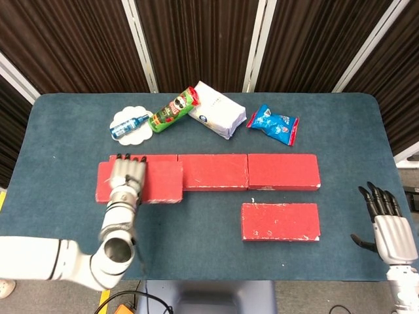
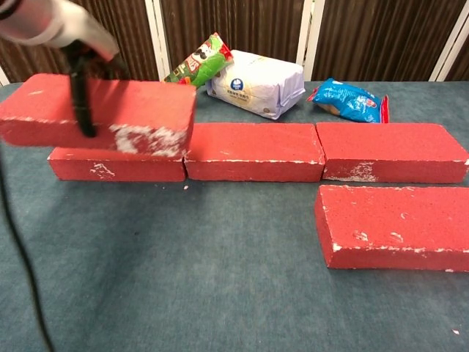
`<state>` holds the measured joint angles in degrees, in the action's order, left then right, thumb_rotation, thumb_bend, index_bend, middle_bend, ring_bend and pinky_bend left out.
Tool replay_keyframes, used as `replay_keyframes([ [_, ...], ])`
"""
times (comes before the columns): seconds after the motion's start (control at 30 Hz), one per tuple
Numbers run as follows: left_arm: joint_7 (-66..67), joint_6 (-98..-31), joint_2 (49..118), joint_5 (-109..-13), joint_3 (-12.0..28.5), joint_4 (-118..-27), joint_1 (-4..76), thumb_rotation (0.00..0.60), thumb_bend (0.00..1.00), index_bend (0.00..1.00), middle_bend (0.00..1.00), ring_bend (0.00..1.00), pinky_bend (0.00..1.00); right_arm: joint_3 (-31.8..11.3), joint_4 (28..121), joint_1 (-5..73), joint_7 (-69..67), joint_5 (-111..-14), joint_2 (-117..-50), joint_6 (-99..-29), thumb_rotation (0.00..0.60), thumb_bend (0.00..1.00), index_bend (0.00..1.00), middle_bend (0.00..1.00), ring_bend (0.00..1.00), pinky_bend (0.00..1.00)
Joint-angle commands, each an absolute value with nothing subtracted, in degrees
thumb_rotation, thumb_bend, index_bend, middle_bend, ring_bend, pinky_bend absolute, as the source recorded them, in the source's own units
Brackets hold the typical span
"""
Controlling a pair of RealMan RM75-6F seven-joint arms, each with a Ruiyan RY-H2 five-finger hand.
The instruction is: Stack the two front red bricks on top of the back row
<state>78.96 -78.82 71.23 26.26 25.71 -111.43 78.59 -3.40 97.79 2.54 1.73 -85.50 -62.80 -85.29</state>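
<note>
A: Where's the left hand (image 1: 126, 178)?
B: Clamped over a red brick (image 2: 110, 114), held above the back row's left brick (image 2: 117, 164).
A: The right hand (image 1: 387, 227)?
B: Fingers apart, holding nothing, beside the table's edge (image 1: 366, 261). The front brick (image 1: 280, 222) lies untouched. The lifted brick hides the bottle.

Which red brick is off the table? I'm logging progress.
The brick gripped by the left hand, held above the back row's left end; the other four lie flat.

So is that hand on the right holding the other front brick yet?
No, the right hand is open near the table's edge, well clear of the front brick, which lies flat on the table.
</note>
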Motion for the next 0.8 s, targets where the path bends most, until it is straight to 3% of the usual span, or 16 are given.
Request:
replay_keyframes([
  [0.03,83.13,-77.76,76.28,31.54,29.98,-102.63,84.33,0.6,0.19,0.05,0.17,0.0,0.09,-3.47,97.75,2.55,2.1,-85.21,-62.96,-85.21,0.6,0.0,0.14,0.03,0.0,0.0],
  [0.17,84.9,-75.79,79.98,34.96,31.95,-95.16,85.92,0.6,0.19,0.05,0.17,0.0,0.09,-3.54,97.76,2.77,2.96,-84.85,-63.25,-84.8,0.6,0.0,0.14,0.03,0.0,0.0],
  [0.4,88.36,-76.32,85.15,35.08,31.84,-86.54,87.43,0.6,0.19,0.05,0.16,0.0,0.09,-3.79,97.58,3.04,4.11,-83.93,-63.77,-84.27,0.6,0.0,0.14,0.03,0.0,0.0],
  [0.8,88.07,-72.85,88.99,28.71,31.94,-83.04,85.28,0.6,0.19,0.04,0.16,0.0,0.09,-4.02,97.5,3.56,6.1,-82.78,-64.73,-83.37,0.6,0.0,0.14,0.03,0.0,0.0],
])
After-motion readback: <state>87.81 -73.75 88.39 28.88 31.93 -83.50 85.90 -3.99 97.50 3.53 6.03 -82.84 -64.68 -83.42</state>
